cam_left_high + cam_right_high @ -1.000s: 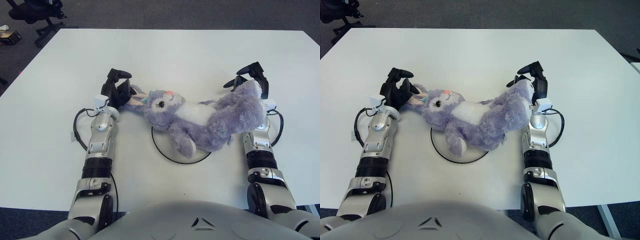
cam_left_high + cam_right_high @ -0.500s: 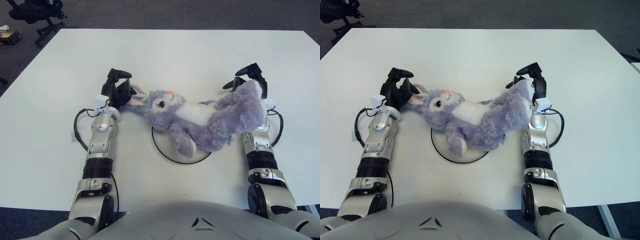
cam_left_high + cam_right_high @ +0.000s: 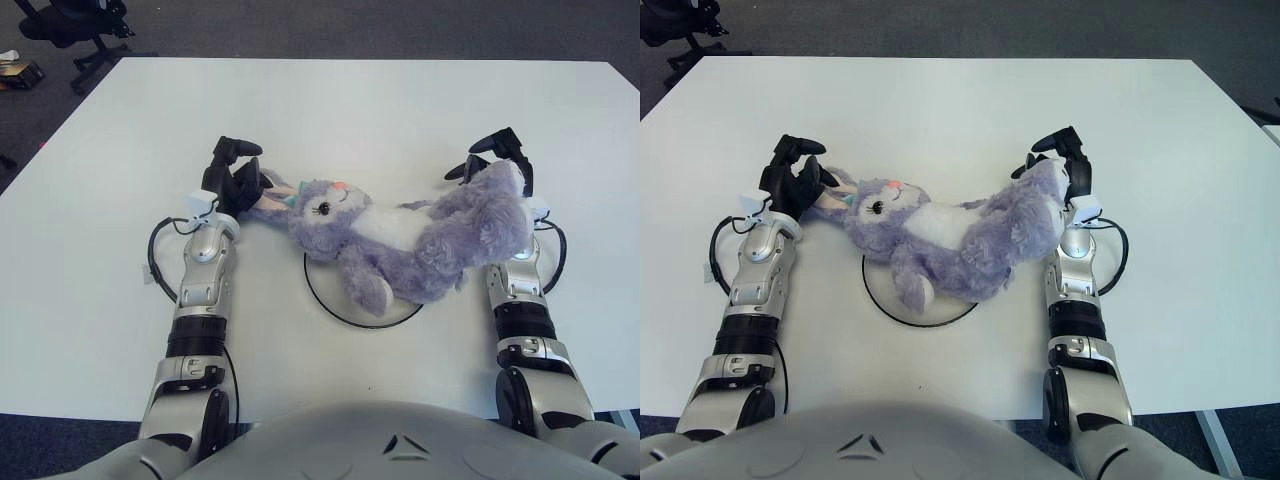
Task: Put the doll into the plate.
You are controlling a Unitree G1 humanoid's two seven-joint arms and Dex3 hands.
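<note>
Fingers of the left hand point(image 3: 236, 180) pinch the doll point(image 3: 400, 240) by an ear, the right hand point(image 3: 500, 165) seemingly cupping its rump; released unevenly, it may roll off the plate point(image 3: 345, 318) beneath.

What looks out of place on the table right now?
The doll sprawls over the plate, far bigger than it, ears held by the left robot hand and far end at the right robot hand.
</note>
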